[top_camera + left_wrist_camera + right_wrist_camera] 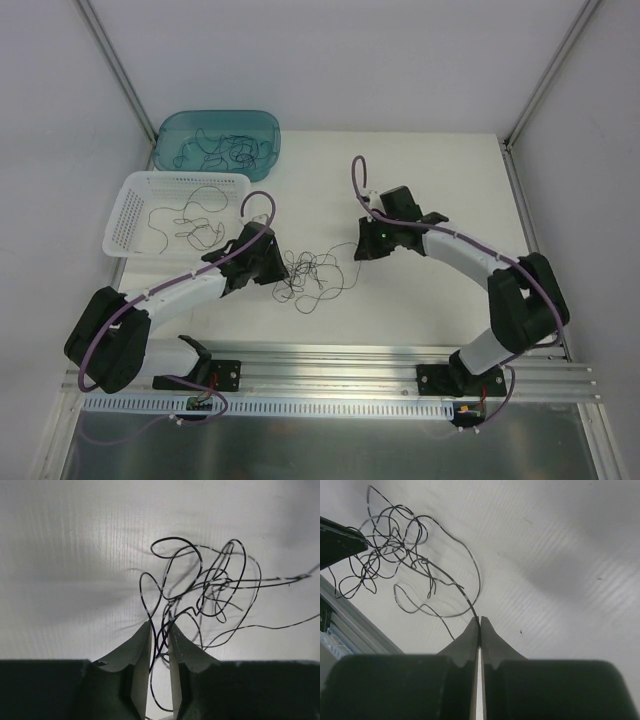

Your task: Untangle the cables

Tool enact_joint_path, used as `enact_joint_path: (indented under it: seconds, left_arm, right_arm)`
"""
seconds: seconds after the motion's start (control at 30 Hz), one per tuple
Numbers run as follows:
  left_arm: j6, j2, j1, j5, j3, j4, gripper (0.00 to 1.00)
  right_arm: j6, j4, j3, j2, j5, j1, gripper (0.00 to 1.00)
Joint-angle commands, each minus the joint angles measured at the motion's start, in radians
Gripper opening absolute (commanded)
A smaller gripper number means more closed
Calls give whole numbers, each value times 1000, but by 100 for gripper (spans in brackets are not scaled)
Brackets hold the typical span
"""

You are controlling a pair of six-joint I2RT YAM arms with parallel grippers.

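Two arms are seen, each with one gripper, and two containers stand at the far left of the table [440, 180]: one white basket [190, 177] and, behind it, one teal tub [166, 140]. The cables [312, 275] are gathered in three lots. One loose tangle lies on the table between the grippers, a few dark strands are spread in the basket, and more are heaped in the tub. The single strands are too fine and too crossed to be counted.

The left gripper [270, 268] is set at the tangle's left edge. In its wrist view the left gripper [160, 627] is parted only narrowly, and several strands of the cables [220, 582] are passed through the gap between its fingers [135, 650].

The right gripper [361, 252] is placed just right of the tangle. In its wrist view the right gripper [480, 620] is pressed fully together, and one strand of the cables [395, 545] is pinched at the tips of its fingers [467, 640].
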State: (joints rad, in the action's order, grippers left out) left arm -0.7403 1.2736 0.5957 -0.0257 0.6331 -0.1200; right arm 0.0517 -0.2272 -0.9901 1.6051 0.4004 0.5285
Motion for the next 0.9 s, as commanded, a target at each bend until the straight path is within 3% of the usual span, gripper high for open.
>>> enact_joint_path:
  seconds: [0.0,0.1,0.27,0.43,0.6,0.87]
  left_arm:
    - [2,-25,0,3,-12,5,20]
    - [1,-16,0,10,-13,11,16]
    - [-16,3,0,9,-35,19,0]
    - [-24,27,0,-8,-42,22,0]
    - [-30,62,0,-25,-46,20,0]
    - [-45,109,-5,-42,-42,20,0]
  right_arm:
    - [80,-185,-79,-161,-119,-22,1]
    - [93,-292,-139,-227,-179,-28,1]
    - [93,-412,-255,-313,-216,-27,1]
    - [112,-512,-360,-407,-281,-27,1]
    - [146,-613,-539,-470,-438,-50,1]
    - [155,-597,-751,-556,-638,-74,1]
